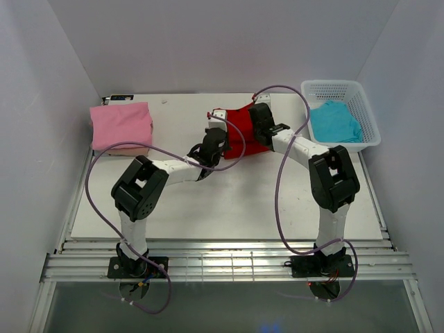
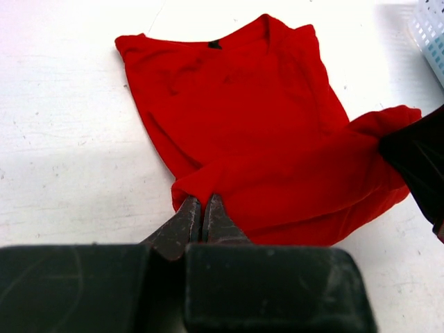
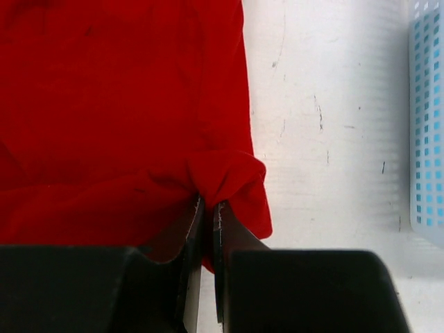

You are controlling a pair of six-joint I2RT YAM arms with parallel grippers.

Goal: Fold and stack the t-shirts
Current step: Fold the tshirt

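Right, the red t-shirt (image 2: 257, 125) lies rumpled on the table (image 1: 229, 201), just to the left of the white lattice basket (image 1: 333, 89) as I see it from the top camera. Its collar, with a small black tag, points to the far side, away from the arm bases. Both arms have hold of it. The left fingers (image 2: 201, 214) are pressed together on a bunched fold at the shirt's near edge, on the side away from the basket. The right fingers (image 3: 209, 211) are likewise closed, pinching a small puckered fold on the edge that faces the basket; on my right wrist camera the basket wall shows at the far right, with bare table between it and the cloth. Between the two grips the fabric is creased and partly doubled over.

Inside the basket sits a turquoise t-shirt (image 1: 334, 121), loosely heaped. Well apart from the basket, across the table at the far left corner, a pink t-shirt (image 1: 121, 125) is folded square on top of a beige t-shirt (image 1: 128, 150), of which I see only a thin edge.
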